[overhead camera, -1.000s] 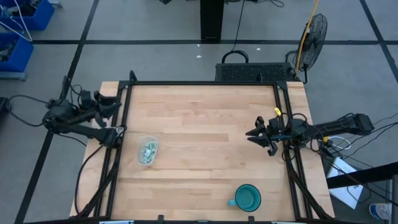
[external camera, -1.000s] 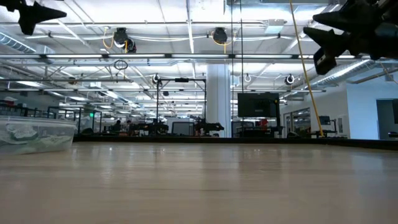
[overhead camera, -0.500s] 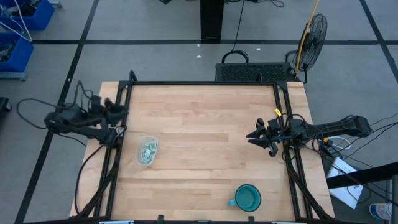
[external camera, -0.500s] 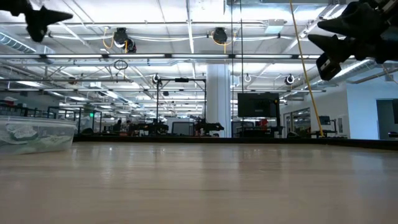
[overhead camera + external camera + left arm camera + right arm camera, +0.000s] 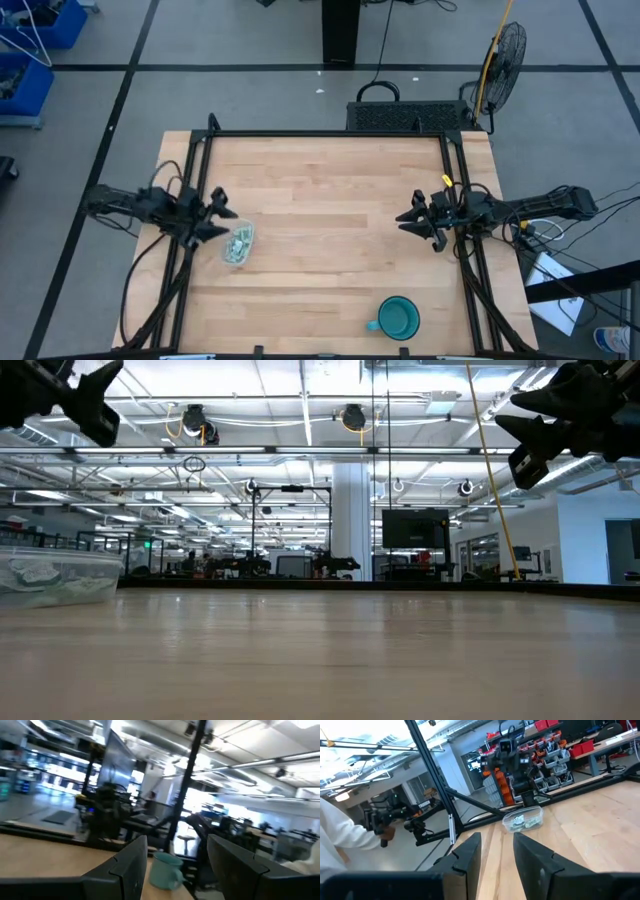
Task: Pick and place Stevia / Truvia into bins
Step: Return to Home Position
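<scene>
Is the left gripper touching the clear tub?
Apart. The low view shows the left gripper high above the tub, with open air between them.

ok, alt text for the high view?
A clear tub of green sachets sits near the left edge of a wooden table, the open left gripper beside it. The open right gripper hangs at the right edge; a teal mug lower right.
</scene>
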### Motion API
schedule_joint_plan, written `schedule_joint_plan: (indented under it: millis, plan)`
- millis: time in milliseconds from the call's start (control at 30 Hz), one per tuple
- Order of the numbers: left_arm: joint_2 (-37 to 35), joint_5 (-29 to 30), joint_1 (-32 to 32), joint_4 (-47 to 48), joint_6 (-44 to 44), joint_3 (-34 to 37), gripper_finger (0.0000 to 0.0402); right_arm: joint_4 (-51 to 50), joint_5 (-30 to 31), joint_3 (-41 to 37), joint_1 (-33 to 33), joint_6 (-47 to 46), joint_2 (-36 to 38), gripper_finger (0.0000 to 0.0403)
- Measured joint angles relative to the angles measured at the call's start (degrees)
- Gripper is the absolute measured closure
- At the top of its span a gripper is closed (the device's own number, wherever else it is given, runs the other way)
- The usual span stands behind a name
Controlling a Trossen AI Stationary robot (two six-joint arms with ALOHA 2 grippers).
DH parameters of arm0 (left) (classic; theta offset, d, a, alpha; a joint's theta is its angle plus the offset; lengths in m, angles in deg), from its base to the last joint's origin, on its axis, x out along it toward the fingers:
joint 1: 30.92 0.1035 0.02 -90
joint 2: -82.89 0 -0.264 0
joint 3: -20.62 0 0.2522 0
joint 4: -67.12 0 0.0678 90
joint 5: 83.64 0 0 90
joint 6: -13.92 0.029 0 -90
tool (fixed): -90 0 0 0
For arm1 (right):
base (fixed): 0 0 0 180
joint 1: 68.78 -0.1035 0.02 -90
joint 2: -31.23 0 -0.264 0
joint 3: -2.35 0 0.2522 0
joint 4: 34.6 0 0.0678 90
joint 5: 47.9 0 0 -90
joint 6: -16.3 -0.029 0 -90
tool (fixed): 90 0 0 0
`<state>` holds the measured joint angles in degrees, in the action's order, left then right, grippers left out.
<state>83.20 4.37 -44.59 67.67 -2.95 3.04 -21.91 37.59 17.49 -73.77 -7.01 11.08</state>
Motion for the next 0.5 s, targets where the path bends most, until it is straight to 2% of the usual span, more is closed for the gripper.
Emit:
schedule_joint_plan:
  millis: [100, 367, 500]
  plan:
    - [0.0, -2.3, 0.0, -2.1, -0.2, 3.2, 0.0190, 0.0, 0.0, 0.0, 0.0, 0.0, 0.0, 0.0293]
    - [0.1, -2.5, 0.0, 6.6, -2.4, 3.3, 0.0190, 0.0, 0.0, 0.0, 0.0, 0.0, 0.0, 0.0293]
    - [0.1, -0.7, 0.0, 9.9, -3.8, 3.3, 0.0190, 0.0, 0.0, 0.0, 0.0, 0.0, 0.0, 0.0293]
